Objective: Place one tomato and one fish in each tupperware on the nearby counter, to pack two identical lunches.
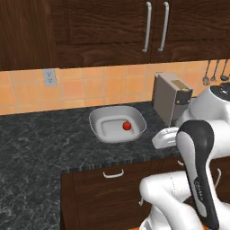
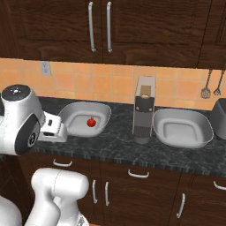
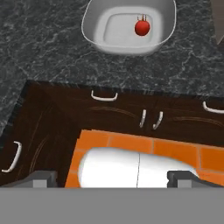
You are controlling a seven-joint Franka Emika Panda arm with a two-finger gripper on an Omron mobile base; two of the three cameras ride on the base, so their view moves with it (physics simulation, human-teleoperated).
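A: Any writing or labels to read?

B: None that I can make out, not on the coffee machine nor the trays.

A: Where do things lie?

B: On the desk (image 1: 40, 134), the left tray (image 2: 84, 117) holds one tomato (image 2: 91, 122); the right tray (image 2: 182, 127) sits just right of the coffee machine.

A: And the tool?

B: The tool (image 3: 113, 178) hangs in front of the desk above the orange floor (image 3: 175, 151), jaws spread wide, holding nothing.

second tupperware (image 1: 164, 137): in plain view | coffee machine: in plain view
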